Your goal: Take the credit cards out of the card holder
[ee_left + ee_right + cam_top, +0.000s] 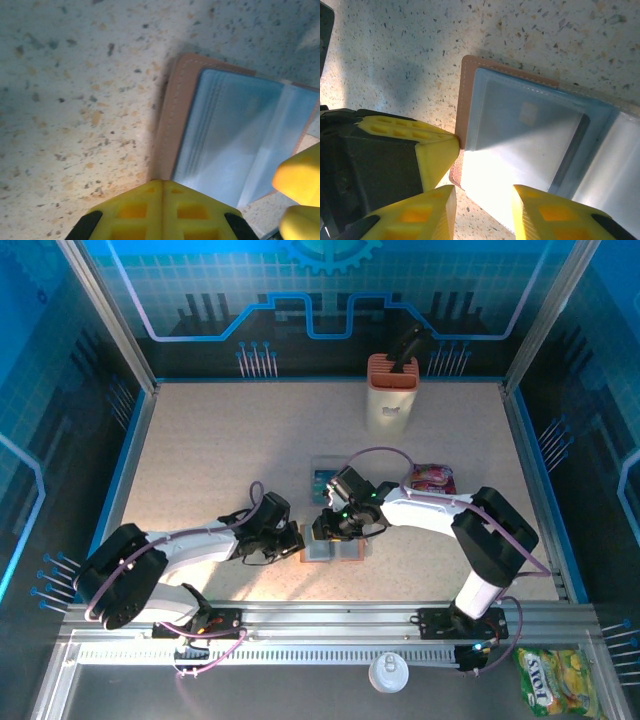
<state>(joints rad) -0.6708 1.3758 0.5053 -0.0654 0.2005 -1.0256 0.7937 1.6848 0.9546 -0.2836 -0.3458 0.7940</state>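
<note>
Right gripper point(484, 194): my jaws stand partly open and hold nothing, poised over the near edge of the card holder point(470, 80), which lies open and flat on the table point(395, 60). Left gripper point(162, 195): my fingers are closed together, their tip pressing on the holder's brown border (one credit card point(527, 112) with a chip sits under a clear pocket; a teal card point(325, 478) lies on the table beyond the holder).

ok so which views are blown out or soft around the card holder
Right wrist: glare bleaches a clear pocket of the card holder in front of the right gripper. Left wrist: the whole frame is slightly blurred, the left gripper most of all. Top external: sharp, unevenly lit table, blue cast on the walls.
</note>
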